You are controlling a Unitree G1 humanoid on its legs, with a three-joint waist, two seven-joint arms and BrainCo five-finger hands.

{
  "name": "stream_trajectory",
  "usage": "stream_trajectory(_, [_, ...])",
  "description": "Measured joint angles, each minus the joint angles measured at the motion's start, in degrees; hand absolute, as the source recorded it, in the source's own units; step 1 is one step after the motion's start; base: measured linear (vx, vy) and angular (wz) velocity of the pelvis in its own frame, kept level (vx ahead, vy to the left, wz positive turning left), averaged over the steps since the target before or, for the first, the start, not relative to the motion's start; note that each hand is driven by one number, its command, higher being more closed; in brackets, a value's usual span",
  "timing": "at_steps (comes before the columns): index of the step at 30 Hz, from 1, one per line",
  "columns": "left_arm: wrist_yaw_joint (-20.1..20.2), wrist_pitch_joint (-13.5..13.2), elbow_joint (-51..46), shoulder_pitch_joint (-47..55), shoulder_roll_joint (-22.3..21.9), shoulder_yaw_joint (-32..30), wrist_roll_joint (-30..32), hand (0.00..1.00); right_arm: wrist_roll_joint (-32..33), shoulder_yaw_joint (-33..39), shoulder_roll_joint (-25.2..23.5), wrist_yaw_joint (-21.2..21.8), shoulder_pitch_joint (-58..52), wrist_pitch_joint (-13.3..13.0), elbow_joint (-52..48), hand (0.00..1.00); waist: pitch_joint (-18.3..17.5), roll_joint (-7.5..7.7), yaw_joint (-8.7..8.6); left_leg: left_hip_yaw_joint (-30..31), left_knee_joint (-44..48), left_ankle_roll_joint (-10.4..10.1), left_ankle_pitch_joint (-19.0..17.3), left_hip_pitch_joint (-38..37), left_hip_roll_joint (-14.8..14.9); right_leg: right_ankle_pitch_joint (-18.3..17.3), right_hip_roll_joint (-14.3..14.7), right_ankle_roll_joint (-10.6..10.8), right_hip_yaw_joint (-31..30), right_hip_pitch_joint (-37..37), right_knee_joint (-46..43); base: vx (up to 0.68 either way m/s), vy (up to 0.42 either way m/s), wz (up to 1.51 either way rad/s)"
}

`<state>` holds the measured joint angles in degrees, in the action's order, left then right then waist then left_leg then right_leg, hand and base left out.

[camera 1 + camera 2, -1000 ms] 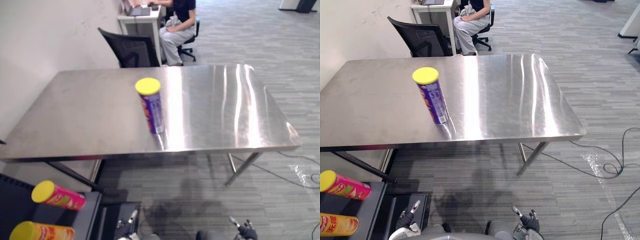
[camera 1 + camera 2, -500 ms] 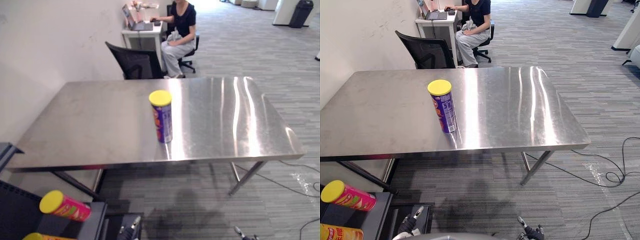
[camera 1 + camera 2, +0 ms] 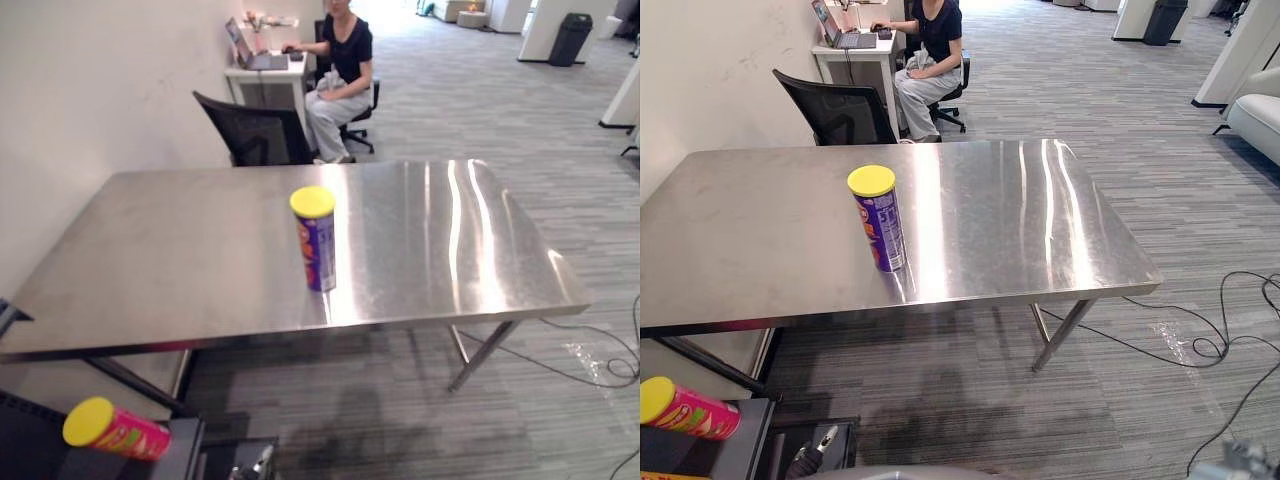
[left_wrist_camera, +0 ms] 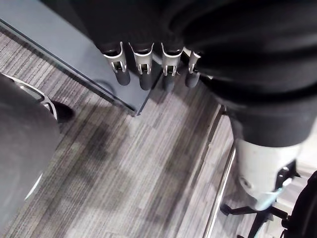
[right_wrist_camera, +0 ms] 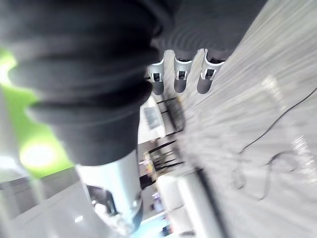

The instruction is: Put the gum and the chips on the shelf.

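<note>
A purple chips can [image 3: 316, 240] with a yellow lid stands upright near the middle of the steel table [image 3: 160, 250], towards its front edge. A pink can [image 3: 108, 430] with a yellow lid lies on its side on the dark shelf unit [image 3: 745, 450] at the lower left, below the table. My left hand [image 4: 143, 74] hangs low over the carpet beside that unit, fingers straight and holding nothing; a fingertip of it peeks in at the bottom edge [image 3: 810, 460]. My right hand [image 5: 179, 79] hangs at my side with straight fingers, also holding nothing.
A black office chair [image 3: 250, 130] stands behind the table's far edge. Beyond it a person [image 3: 340, 70] sits at a small white desk [image 3: 262, 70] with a laptop. The wall runs along the left. Carpet lies open to the right of the table.
The camera has tilted up, so the whole picture shifted. The orange can at the lower left and both hands slid towards or past the bottom edge. The chips can stays put.
</note>
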<state>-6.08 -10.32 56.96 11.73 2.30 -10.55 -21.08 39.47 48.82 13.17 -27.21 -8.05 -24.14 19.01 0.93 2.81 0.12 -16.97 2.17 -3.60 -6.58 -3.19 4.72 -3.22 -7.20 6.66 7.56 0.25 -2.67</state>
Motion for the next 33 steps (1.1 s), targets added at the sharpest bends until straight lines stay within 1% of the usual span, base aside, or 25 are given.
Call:
stream_trajectory(1, [0.0,0.3,-0.6,0.1,0.0,0.7,0.0,0.0,-1.4,-0.4,0.1,-0.5,0.6,0.0,-3.9,0.0,-0.1,0.09,0.04,0.0,0.0,0.0,0.0,0.0,0.0,0.1,0.0,0.1,0.1,0.0,0.0,0.08,0.02,-0.01])
stream_trajectory(2, [0.0,0.6,-1.2,0.1,0.2,1.5,0.2,0.0,-3.4,-2.3,0.2,-1.4,1.2,-0.2,-9.4,0.0,-0.1,0.21,0.0,0.0,0.0,0.1,-0.2,0.0,0.0,0.1,0.0,0.1,0.1,0.0,0.0,0.08,0.025,-0.02])
stream_trajectory(3, [0.0,1.0,-1.5,0.0,0.3,2.3,1.3,0.0,-6.7,-5.3,0.4,-2.7,1.3,0.2,-15.3,0.0,-0.2,0.26,-0.01,0.0,0.0,0.2,-0.3,0.0,0.0,0.3,0.0,0.3,0.1,0.0,0.0,0.05,0.023,-0.01])
stream_trajectory(4, [0.0,1.0,-1.8,0.1,0.3,2.6,1.6,0.0,-8.4,-6.7,0.5,-3.1,1.3,0.7,-18.0,0.0,-0.2,0.3,-0.01,0.0,0.1,0.2,-0.4,0.0,0.0,0.3,0.0,0.3,0.2,0.0,0.0,0.04,0.034,0.0])
stream_trajectory(5, [-0.1,1.1,-2.4,0.2,0.3,3.3,2.1,0.0,-12.6,-9.5,0.5,-3.5,1.3,2.0,-24.1,0.0,-0.2,0.44,0.17,0.0,0.1,0.3,-0.5,0.0,-0.1,0.3,-0.1,0.3,0.2,0.0,0.0,0.02,0.031,0.02])
stream_trajectory(7, [-0.1,1.1,-2.8,0.4,0.4,3.6,2.2,0.0,-16.0,-12.8,0.5,-3.1,1.7,3.4,-28.5,0.0,-0.4,0.57,0.22,0.1,0.1,0.4,-0.6,0.0,-0.2,0.3,-0.2,0.3,0.3,0.0,0.0,0.01,0.016,0.01])
stream_trajectory(8, [-0.1,1.1,-2.8,0.6,0.7,3.6,2.2,0.0,-18.7,-15.7,0.4,-1.6,1.8,4.6,-31.3,0.0,-0.5,0.78,0.17,0.1,0.1,0.4,-0.7,0.1,-0.2,0.3,-0.2,0.3,0.3,0.0,0.1,0.0,0.0,0.0])
stream_trajectory(9, [-0.2,1.1,-2.8,0.7,0.9,3.5,2.3,0.0,-19.4,-17.3,0.3,-0.1,1.7,4.9,-32.6,0.0,-0.5,1.0,0.15,0.2,0.0,0.4,-0.7,0.2,-0.3,0.3,-0.2,0.3,0.3,0.0,0.2,0.0,0.0,0.0])
stream_trajectory(10, [-0.2,1.0,-2.8,0.7,1.1,3.5,2.5,0.0,-19.4,-20.5,0.4,3.0,1.8,5.6,-35.0,0.0,-0.6,1.37,0.14,0.3,0.0,0.4,-0.7,0.3,-0.4,0.3,-0.3,0.3,0.2,0.0,0.6,0.0,0.0,0.0])
stream_trajectory(11, [-0.2,1.0,-2.7,0.6,1.3,3.5,4.1,0.0,-19.5,-24.8,0.6,7.6,2.2,6.7,-36.9,0.0,-0.8,1.6,-0.01,0.5,0.0,0.4,-0.7,0.7,-0.6,0.3,-0.4,0.3,0.2,-0.3,0.7,0.0,0.0,0.0])
stream_trajectory(12, [-0.2,0.9,-2.5,0.6,1.4,3.5,4.4,0.0,-19.5,-26.6,0.8,9.5,2.5,6.9,-37.0,0.0,-0.9,1.61,-0.09,0.5,0.1,0.5,-0.6,0.8,-0.7,0.3,-0.4,0.3,0.2,-0.6,0.7,0.0,0.0,0.0])
stream_trajectory(14, [-0.1,0.9,-2.0,0.6,2.0,3.6,5.4,0.0,-19.3,-31.9,2.9,16.5,3.9,8.4,-35.6,0.0,-1.1,1.5,-0.24,1.3,0.1,0.7,-0.5,1.4,-1.4,0.5,-0.7,0.6,0.1,-1.1,1.0,-0.01,0.031,0.04])
stream_trajectory(15, [-0.1,0.9,-2.0,0.6,2.0,3.8,5.9,0.0,-19.3,-32.9,3.4,18.5,4.3,8.9,-35.2,0.0,-1.2,1.39,-0.31,2.1,0.2,0.7,-0.5,1.8,-1.6,0.5,-0.6,0.7,0.2,-1.1,1.3,0.0,0.029,0.18])
stream_trajectory(17, [-0.2,0.8,-0.9,-0.2,2.7,5.5,6.1,0.0,-18.5,-36.6,5.7,26.8,6.4,11.1,-32.2,0.0,-1.4,1.07,-0.41,3.8,0.6,0.7,-0.5,2.6,-2.5,1.3,-1.1,0.9,1.0,-1.0,2.3,0.01,0.043,0.16])
stream_trajectory(18, [-0.2,0.9,-0.6,-0.5,2.9,5.8,6.1,0.0,-18.1,-37.5,6.3,28.6,6.9,11.6,-31.4,0.0,-1.4,1.03,-0.36,4.1,0.8,0.8,-0.5,2.8,-2.6,1.5,-1.1,0.9,1.1,-0.9,2.6,0.01,0.051,0.1])
stream_trajectory(20, [-0.1,0.8,-0.4,-0.6,3.2,6.3,6.1,0.0,-18.0,-41.1,7.4,34.5,8.4,13.4,-29.1,0.0,-1.4,1.06,-0.13,6.5,1.2,0.8,-0.5,3.2,-3.0,1.6,-1.3,0.9,1.7,-0.7,2.7,0.01,0.026,0.13])
stream_trajectory(23, [-0.1,0.8,-0.2,-0.7,3.8,7.5,6.2,0.0,-18.1,-45.4,9.0,38.0,10.0,14.3,-26.7,0.0,-1.3,1.06,-0.21,8.1,1.5,0.8,-0.5,3.2,-3.2,1.6,-1.5,0.9,2.7,0.2,2.8,0.01,0.012,0.15])
stream_trajectory(25, [-0.1,0.5,-0.2,-0.7,3.9,8.0,6.2,0.0,-18.1,-46.6,9.2,38.5,11.3,14.8,-24.9,0.0,-1.3,1.01,-0.2,8.8,1.7,0.8,-0.5,3.2,-3.3,1.6,-1.5,0.9,3.2,0.3,2.8,-0.03,0.007,0.16])
stream_trajectory(27, [-0.1,0.4,0.0,-0.9,4.0,8.1,6.1,0.0,-18.2,-48.4,9.8,38.6,13.6,16.2,-22.3,0.0,-1.1,0.87,-0.17,10.1,1.9,1.0,-0.4,3.8,-3.6,1.6,-1.8,0.9,4.0,0.4,2.9,-0.05,0.011,0.17])
stream_trajectory(30, [-0.1,0.4,0.0,-1.1,4.0,8.1,6.2,0.0,-18.2,-49.9,10.7,37.8,16.0,16.4,-19.3,0.0,-0.4,0.56,-0.09,11.5,1.9,1.7,0.0,4.0,-4.0,1.6,-2.0,0.9,5.0,0.8,3.0,-0.05,0.015,0.22])
stream_trajectory(33, [0.0,0.4,0.0,-1.4,4.2,8.1,6.1,0.0,-18.3,-51.7,10.8,36.4,19.8,16.4,-16.5,0.0,0.5,0.33,0.1,11.7,1.9,1.9,0.2,4.0,-4.0,2.1,-2.0,0.9,5.2,1.0,3.6,-0.04,0.01,0.03])
